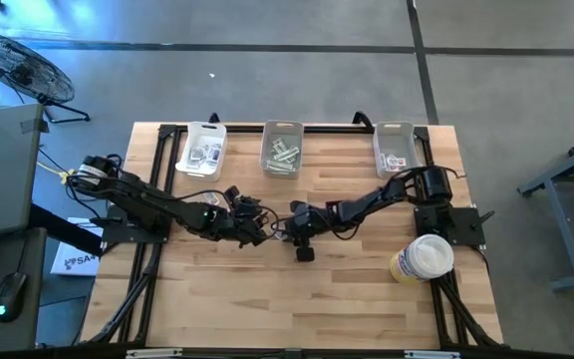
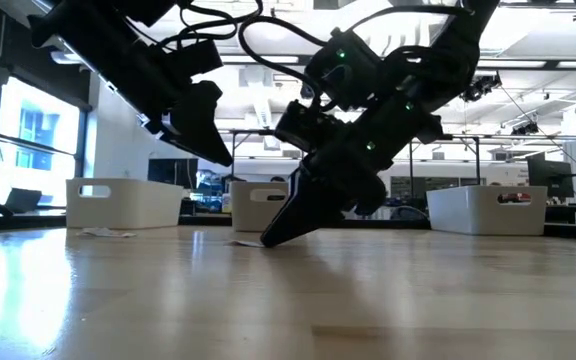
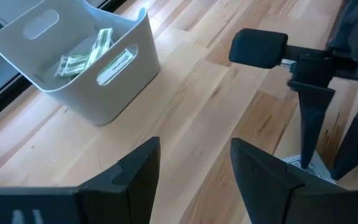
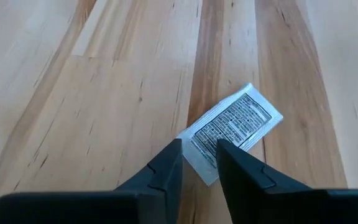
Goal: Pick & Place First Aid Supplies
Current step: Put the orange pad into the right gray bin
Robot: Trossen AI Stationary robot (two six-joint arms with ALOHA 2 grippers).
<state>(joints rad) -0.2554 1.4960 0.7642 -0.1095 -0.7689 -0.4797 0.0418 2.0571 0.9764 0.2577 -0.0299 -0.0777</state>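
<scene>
Right gripper (image 4: 199, 163), its dark fingers narrowly parted astride the near edge of a white rectangular paper packet (image 4: 232, 129) lying flat on the wooden table (image 4: 104, 93), is already down at the table and closing.

smooth pale wood table (image 4: 104, 93), printed paper packet (image 4: 232, 127) (matt)

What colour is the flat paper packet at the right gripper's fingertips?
White, with a block of dark print on the flat paper packet; clearest in the right wrist view.
</scene>
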